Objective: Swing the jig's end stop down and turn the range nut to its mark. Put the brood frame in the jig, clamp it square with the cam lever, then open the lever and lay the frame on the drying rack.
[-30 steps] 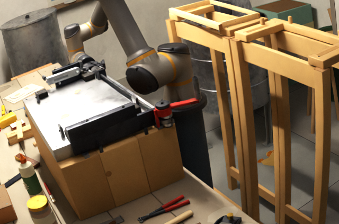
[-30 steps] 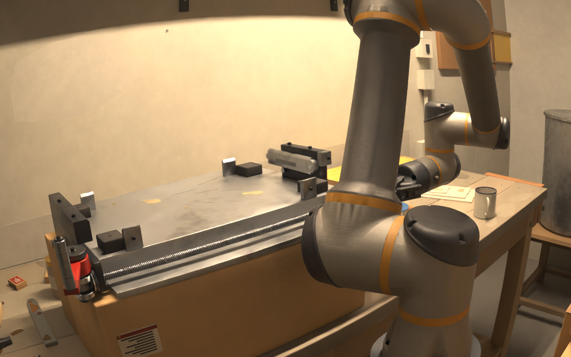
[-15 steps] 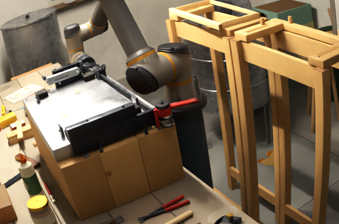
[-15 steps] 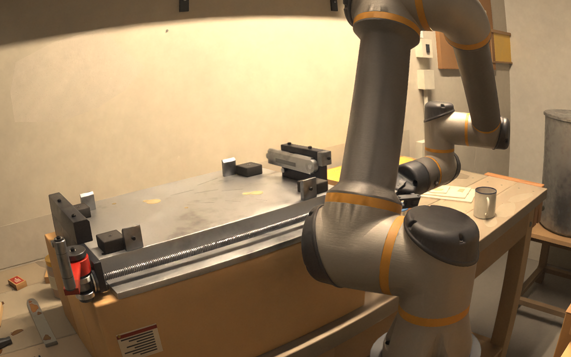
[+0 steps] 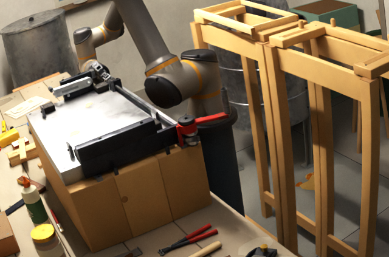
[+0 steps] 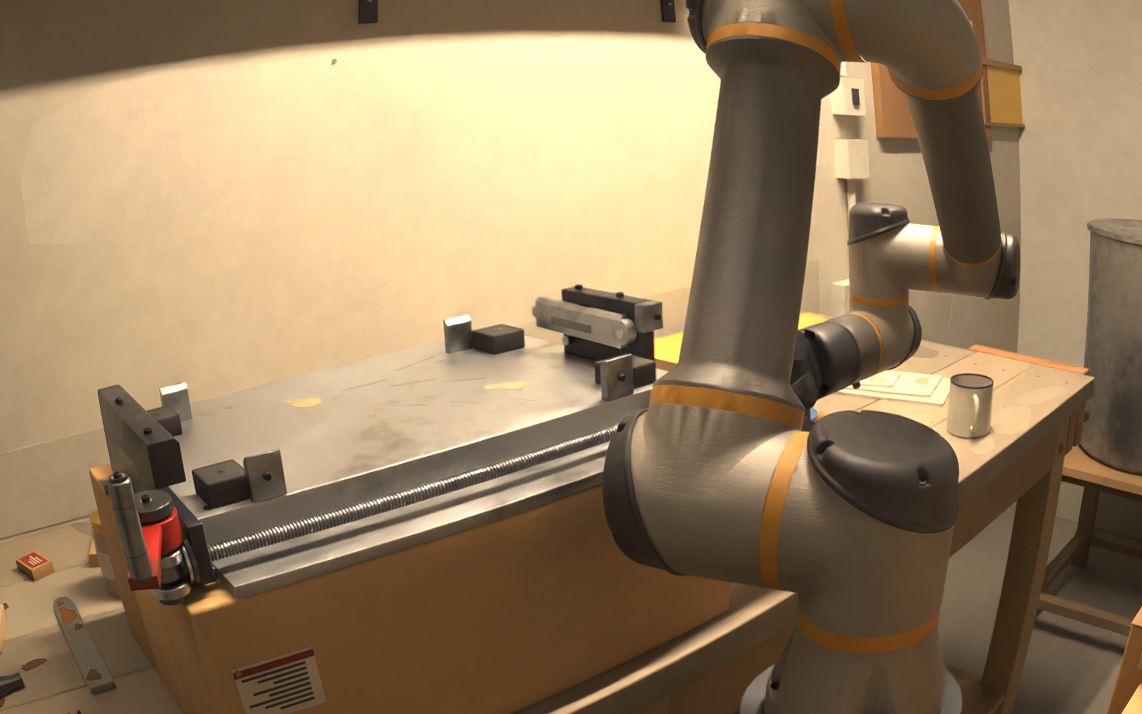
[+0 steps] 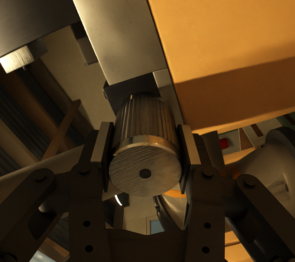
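Note:
My gripper (image 7: pixel 145 157) (image 5: pixel 103 75) is at the far end of the jig (image 5: pixel 100 122), at the end of the threaded rod (image 6: pixel 416 497) that runs along the plate's edge. Between its fingers sits the range nut (image 7: pixel 145 145), a knurled steel cylinder with a small hole in its end face. The silver end stop (image 5: pixel 73 86) lies flat across its black bracket at that same end. The red cam lever (image 5: pixel 201 120) sticks out sideways at the near corner. The brood frame (image 5: pixel 245 15) lies on top of the drying rack (image 5: pixel 314 91). My gripper is closed on the range nut.
The tall wooden drying rack stands on the floor to the right of the bench. The arm's shoulder sits close beside the jig's rod side. Glue bottle (image 5: pixel 33 200), pliers (image 5: pixel 188 238) and wood scraps litter the bench; a mug (image 6: pixel 971 404) sits at its far end.

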Robot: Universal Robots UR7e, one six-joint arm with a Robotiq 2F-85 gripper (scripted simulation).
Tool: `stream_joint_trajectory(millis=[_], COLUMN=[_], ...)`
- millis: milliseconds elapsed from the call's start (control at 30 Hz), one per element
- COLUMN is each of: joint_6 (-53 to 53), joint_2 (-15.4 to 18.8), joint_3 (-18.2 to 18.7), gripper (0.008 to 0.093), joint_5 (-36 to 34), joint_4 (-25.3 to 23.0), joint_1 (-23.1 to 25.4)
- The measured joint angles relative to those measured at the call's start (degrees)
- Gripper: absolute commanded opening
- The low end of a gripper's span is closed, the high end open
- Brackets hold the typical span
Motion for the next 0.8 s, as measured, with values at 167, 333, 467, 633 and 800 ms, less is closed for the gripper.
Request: stream_joint_trajectory(millis=[167, 333, 467, 633, 800], joint_6=[-19.07, -37.2, -50.18, -63.61, -73.28], joint_2=[0.0, 0.0, 0.0, 0.0, 0.0], joint_3=[0.0, 0.0, 0.0, 0.0, 0.0], gripper=[0.008, 0.008, 0.008, 0.008, 0.008], joint_5=[0.0, 0.0, 0.0, 0.0, -0.01], joint_4=[0.0, 0.01, 0.01, 0.01, 0.01], joint_1=[0.0, 0.0, 0.0, 0.0, 0.0])
